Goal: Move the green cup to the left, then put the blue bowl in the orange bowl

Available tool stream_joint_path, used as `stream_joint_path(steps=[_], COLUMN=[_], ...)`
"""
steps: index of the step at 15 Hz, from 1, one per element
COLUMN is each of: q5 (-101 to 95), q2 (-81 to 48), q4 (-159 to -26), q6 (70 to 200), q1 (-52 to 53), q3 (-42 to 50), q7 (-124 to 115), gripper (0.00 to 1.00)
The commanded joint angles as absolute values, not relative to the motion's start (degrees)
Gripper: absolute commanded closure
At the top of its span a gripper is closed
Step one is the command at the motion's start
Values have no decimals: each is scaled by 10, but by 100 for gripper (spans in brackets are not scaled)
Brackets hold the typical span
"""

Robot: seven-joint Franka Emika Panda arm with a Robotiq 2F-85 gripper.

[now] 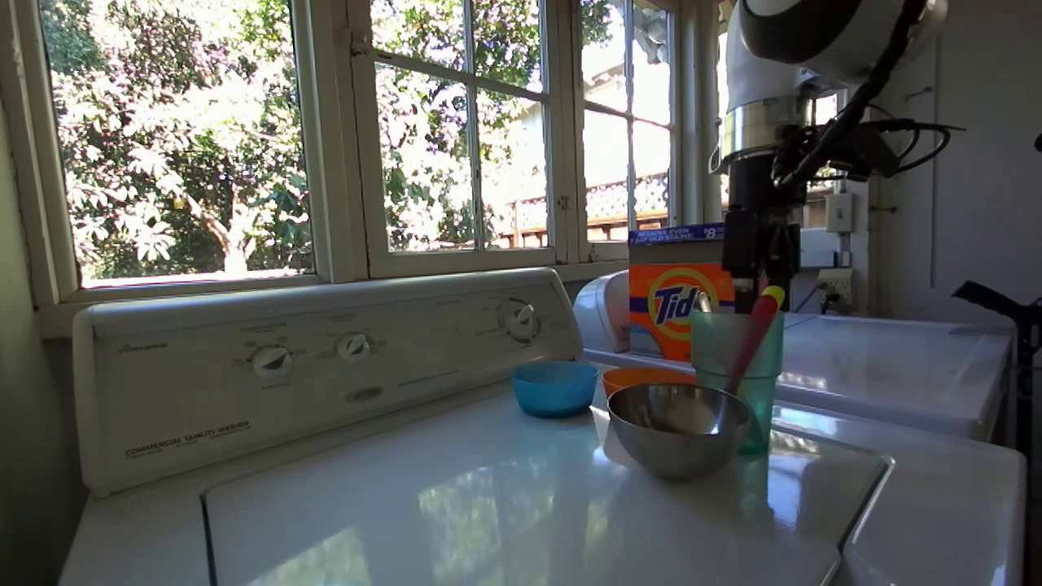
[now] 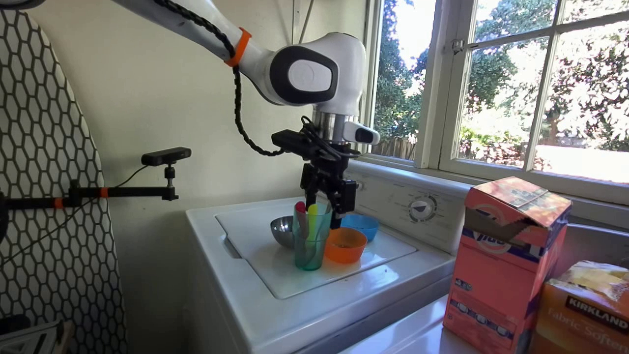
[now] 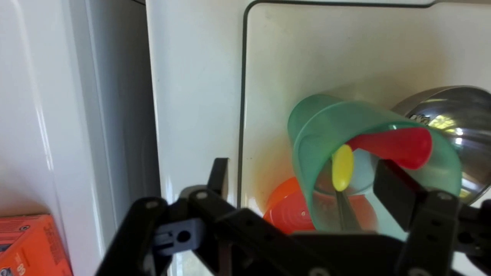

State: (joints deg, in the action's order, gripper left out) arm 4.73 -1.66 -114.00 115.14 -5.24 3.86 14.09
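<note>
Green cup stands upright on the washer. We have the arm bent over it, gripper pointing down, fingers apart. Orange bowl sits between cup and blue bowl; metal bowl beside cup.

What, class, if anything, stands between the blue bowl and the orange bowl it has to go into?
Nothing visible: in both exterior views the blue bowl sits close beside the orange bowl on the washer, with nothing between. The green cup stands on the orange bowl's other side, so it might crowd the gripper.
</note>
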Motion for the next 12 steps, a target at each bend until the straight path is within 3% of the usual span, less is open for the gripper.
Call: stream_joint_path(steps=[1, 3, 10, 12], q5=[72, 73, 75, 66], q2=[-30, -34, -37, -35], q4=[-1142, -1141, -1141, -1141], q6=[1160, 1164, 1167, 1168], q1=[-55, -55, -53, -51], q3=[42, 41, 37, 36], q7=[176, 181, 194, 184], gripper=[29, 38, 93, 99])
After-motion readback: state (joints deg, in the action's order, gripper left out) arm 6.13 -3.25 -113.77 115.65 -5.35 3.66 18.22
